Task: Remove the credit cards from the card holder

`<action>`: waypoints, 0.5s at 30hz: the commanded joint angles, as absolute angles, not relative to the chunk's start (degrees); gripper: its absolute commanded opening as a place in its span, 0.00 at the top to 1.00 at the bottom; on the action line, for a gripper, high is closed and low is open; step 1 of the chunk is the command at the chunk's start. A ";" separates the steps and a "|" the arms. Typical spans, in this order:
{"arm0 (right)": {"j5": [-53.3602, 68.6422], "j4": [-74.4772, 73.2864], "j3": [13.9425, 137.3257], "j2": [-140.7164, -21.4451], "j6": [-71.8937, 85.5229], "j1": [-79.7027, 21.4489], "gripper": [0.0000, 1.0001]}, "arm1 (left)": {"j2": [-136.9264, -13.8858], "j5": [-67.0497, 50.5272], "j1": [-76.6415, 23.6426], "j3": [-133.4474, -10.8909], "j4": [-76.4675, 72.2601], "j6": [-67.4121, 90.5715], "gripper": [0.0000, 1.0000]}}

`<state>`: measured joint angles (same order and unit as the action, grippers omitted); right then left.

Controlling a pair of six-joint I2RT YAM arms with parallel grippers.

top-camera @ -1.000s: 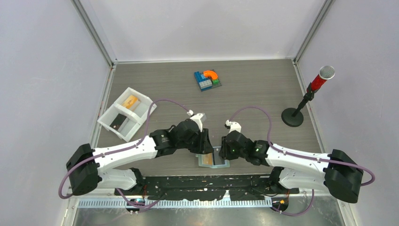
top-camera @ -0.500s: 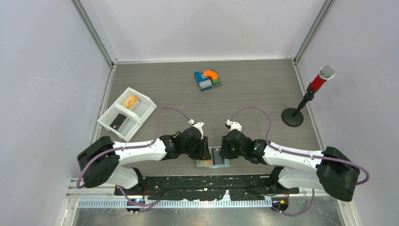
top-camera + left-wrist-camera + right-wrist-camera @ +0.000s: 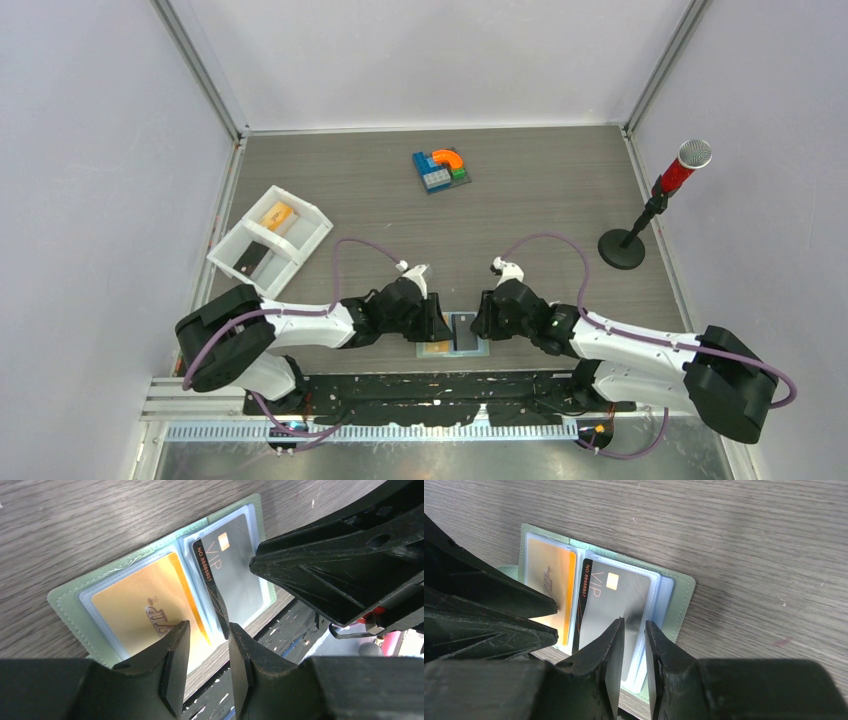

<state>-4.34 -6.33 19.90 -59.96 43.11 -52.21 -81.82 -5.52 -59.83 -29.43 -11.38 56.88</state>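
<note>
Wood-grain surface (image 3: pixel 734 530) carries the open card holder (image 3: pixel 686 587) near its front edge. Narrowly apart, the right pincer (image 3: pixel 633 625) seemingly pins the page of the dark card (image 3: pixel 634 597); the left pincer (image 3: pixel 209 626), also apart, straddles that card's inner edge, likely to extract it.

Work surface: dark grey-brown wood-grain tabletop (image 3: pixel 560 200), matte. Plain pale lavender-grey wall panels enclose it at 9 o'clock (image 3: pixel 90 150), 12 o'clock (image 3: pixel 430 60) and 3 o'clock (image 3: pixel 770 150). Brushed aluminium corner posts stand at 11 o'clock (image 3: pixel 200 70) and 1 o'clock (image 3: pixel 660 65). A red-bodied, silver-headed microphone on a black round-based stand (image 3: pixel 655 205) stands at 3 o'clock. A ribbed aluminium rail (image 3: pixel 380 430) runs along 6 o'clock. Lighting even; shadows faint.
</note>
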 commanded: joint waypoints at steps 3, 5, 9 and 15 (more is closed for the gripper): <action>-4.51 -8.42 18.84 -57.55 43.59 -51.46 0.72 | -83.99 -8.26 -59.53 -27.44 -21.67 57.95 0.63; -3.86 -9.22 19.44 -57.55 43.48 -51.03 0.72 | -84.30 -8.60 -59.54 -27.68 -21.23 57.66 0.63; -3.35 -9.93 20.54 -56.21 43.55 -50.46 0.72 | -84.53 -7.95 -59.50 -27.25 -21.38 57.83 0.63; -0.99 -6.65 20.30 -59.77 44.09 -50.19 0.72 | -83.57 -6.19 -59.46 -27.29 -19.87 56.82 0.61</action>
